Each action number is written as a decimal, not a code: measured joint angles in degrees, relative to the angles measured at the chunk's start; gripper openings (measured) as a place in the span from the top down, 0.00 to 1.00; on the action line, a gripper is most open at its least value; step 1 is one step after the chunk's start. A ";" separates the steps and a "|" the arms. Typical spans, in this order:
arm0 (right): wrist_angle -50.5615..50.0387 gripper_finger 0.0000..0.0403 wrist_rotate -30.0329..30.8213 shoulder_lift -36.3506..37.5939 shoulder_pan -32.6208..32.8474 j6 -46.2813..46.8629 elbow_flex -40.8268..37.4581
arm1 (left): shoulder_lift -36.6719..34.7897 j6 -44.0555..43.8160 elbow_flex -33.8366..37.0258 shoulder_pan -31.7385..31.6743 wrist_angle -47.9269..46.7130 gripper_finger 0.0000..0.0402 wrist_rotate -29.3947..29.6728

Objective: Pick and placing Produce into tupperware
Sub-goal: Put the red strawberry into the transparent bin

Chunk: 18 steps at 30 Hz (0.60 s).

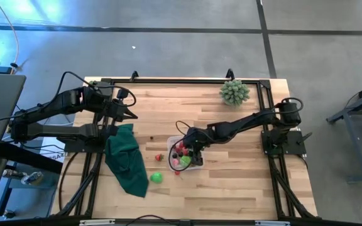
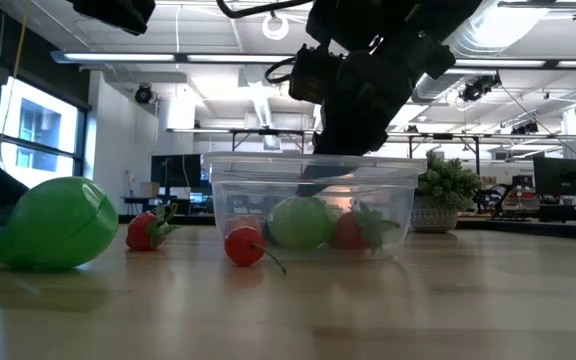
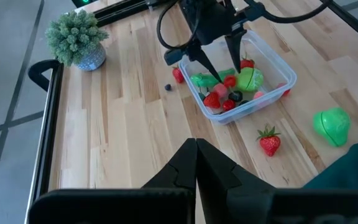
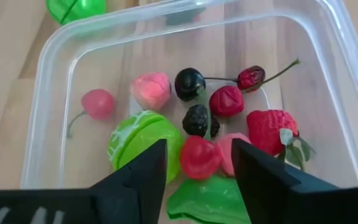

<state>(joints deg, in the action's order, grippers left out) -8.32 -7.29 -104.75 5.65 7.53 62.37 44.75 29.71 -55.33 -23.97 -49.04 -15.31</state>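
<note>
On the left, the left gripper (image 1: 132, 115) hangs shut over the wood table (image 1: 231, 182), fingers pressed together, just past the dark green cloth (image 1: 127, 161). Beside the cloth's edge lies a bright green round fruit (image 1: 156, 177); a strawberry (image 1: 158, 157) sits between it and the tupperware (image 1: 195, 164), leafy cap tilted toward the container (per the left wrist view). A cherry (image 2: 243, 246) rests against the near wall, stem trailing along the table. The right gripper (image 4: 196, 163) hovers inside the tupperware, fingers parted and gripping nothing, directly above a red piece (image 4: 199, 155) among a lime half (image 4: 140, 138), dark berries and another strawberry (image 4: 271, 129). Farther right stands the spiky potted plant (image 1: 234, 92).
</note>
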 joint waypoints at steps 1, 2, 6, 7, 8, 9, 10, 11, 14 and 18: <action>0.08 0.57 0.01 0.00 0.00 -0.19 0.00 | 0.00 0.01 0.01 0.00 0.01 1.00 0.00; 0.34 0.56 0.00 0.00 0.01 -0.67 0.00 | 0.00 0.02 0.00 0.00 0.01 1.00 -0.01; 0.79 0.56 0.60 1.47 -0.12 -1.53 0.00 | 0.00 0.02 0.01 0.00 0.01 1.00 -0.01; 0.91 0.56 0.77 2.41 -0.28 -1.58 0.00 | 0.00 0.00 0.00 -0.02 0.02 1.00 0.00; 1.17 0.56 0.75 3.50 -0.42 -1.93 0.00 | 0.00 0.02 0.02 0.00 0.02 1.00 -0.02; 1.52 0.57 0.81 4.80 -0.56 -2.28 0.00 | 0.00 0.00 0.00 -0.02 0.02 1.00 0.00; 1.62 0.57 1.40 6.15 -0.71 -3.02 0.00 | 0.00 0.00 0.00 -0.02 0.00 1.00 0.00; 1.48 0.58 2.65 7.71 -0.76 -3.77 0.00 | 0.00 0.01 0.00 0.00 0.01 1.00 -0.01; 1.55 0.60 8.20 13.24 -0.92 -6.43 -0.87 | 0.00 0.00 0.01 0.00 0.02 1.00 -0.02; 1.67 0.62 12.14 21.07 -2.29 -7.24 -4.67 | 0.00 0.01 0.02 0.00 0.02 1.00 0.00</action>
<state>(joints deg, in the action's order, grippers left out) -6.65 4.85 -83.68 3.36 0.29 57.70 44.75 29.72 -55.31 -23.97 -49.02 -15.31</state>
